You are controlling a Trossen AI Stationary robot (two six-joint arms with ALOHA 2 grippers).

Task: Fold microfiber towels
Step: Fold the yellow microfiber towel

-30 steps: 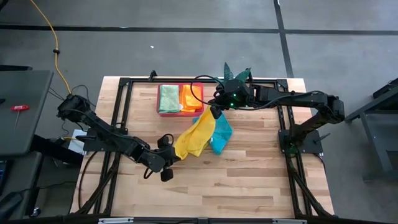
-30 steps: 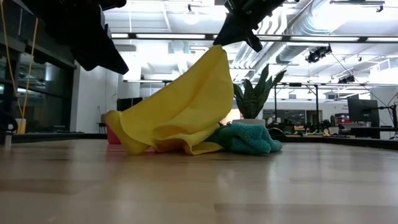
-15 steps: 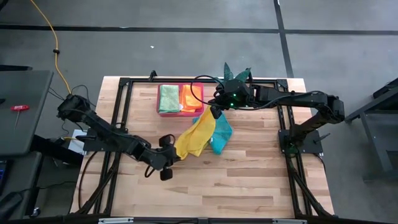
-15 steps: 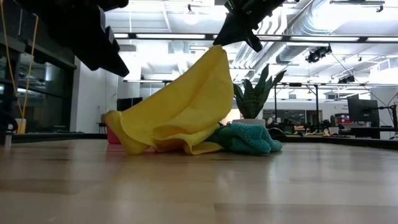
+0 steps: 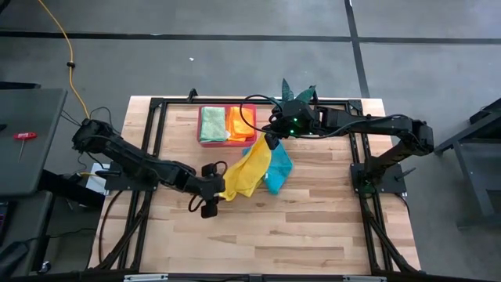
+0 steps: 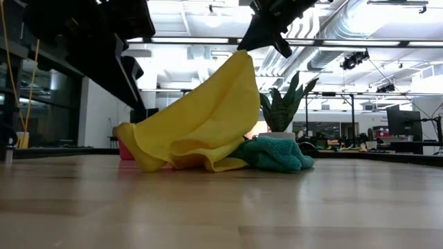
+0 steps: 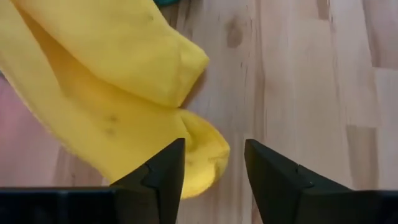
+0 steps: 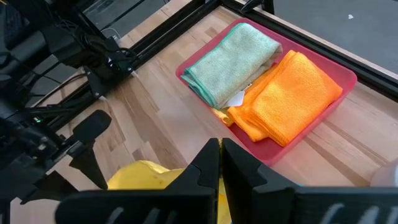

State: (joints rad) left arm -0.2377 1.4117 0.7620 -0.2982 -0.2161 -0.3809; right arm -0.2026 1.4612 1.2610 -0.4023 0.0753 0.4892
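— While the right claw pinches the yellow towel by its top corner and holds it up, where does the rest of the cloth lie?

— It drapes down in a slack cone, its lower folds heaped on the worktop, touching the crumpled teal towel. Two more, light green towel and orange towel, lie folded in the pink tray.

— And the left claw?

— Open, fingers spread just beside the low yellow corner, gripping nothing.

— How will it handle?

— Light and limp, I judge. It sags wherever unsupported and won't keep an edge. The nap probably clings, so it shouldn't slip.

— Where to grip?

— At that free lower corner, pinching both layers close to the hem, so the two claws can stretch one edge taut.
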